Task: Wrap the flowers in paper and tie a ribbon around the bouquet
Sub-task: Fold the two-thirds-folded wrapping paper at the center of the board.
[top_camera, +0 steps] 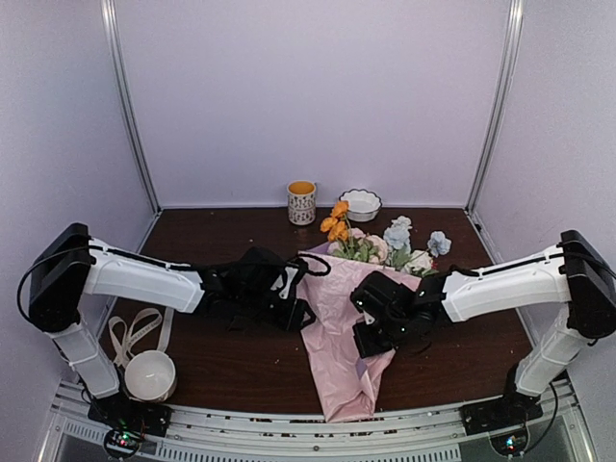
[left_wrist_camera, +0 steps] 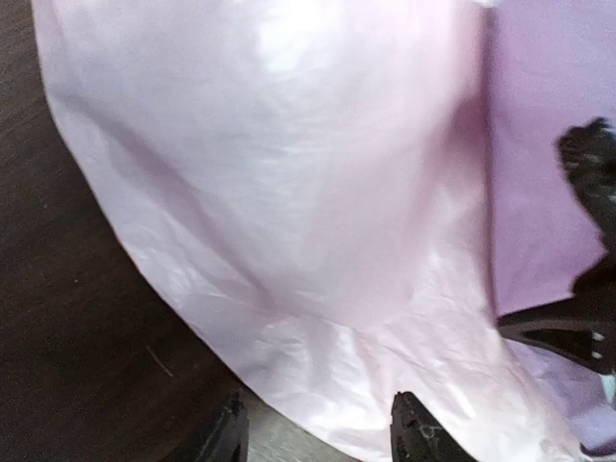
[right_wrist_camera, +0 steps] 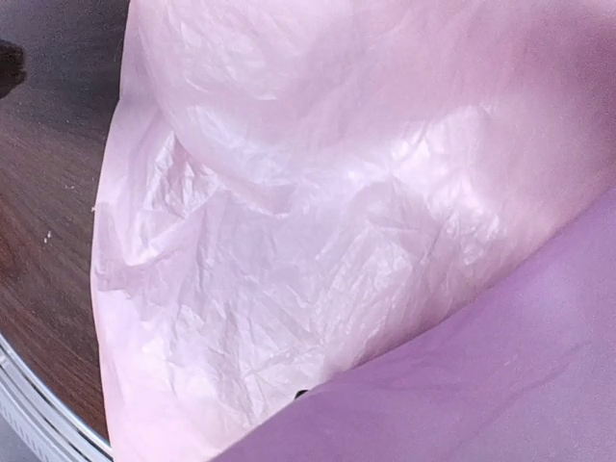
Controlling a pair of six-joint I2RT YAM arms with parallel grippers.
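Observation:
The bouquet lies at the table's middle: flowers [top_camera: 385, 245] with orange, blue and cream blooms stick out of the far end of the pink paper [top_camera: 337, 327], which tapers toward the near edge. My left gripper [top_camera: 296, 310] is at the paper's left side. In the left wrist view its fingers [left_wrist_camera: 226, 438] stand apart, open, with the paper's [left_wrist_camera: 289, 173] edge running between them. My right gripper [top_camera: 371, 337] is at the paper's right side. A lilac flap [right_wrist_camera: 481, 385] hides its fingers in the right wrist view; it is shut on the paper. The ribbon [top_camera: 130, 332] lies looped at the left.
A plain white bowl [top_camera: 151, 375] stands by the ribbon at the near left. A patterned mug [top_camera: 301, 202] and a small white bowl [top_camera: 361, 204] stand at the back. The paper's narrow end reaches the table's metal front rail [top_camera: 289, 423].

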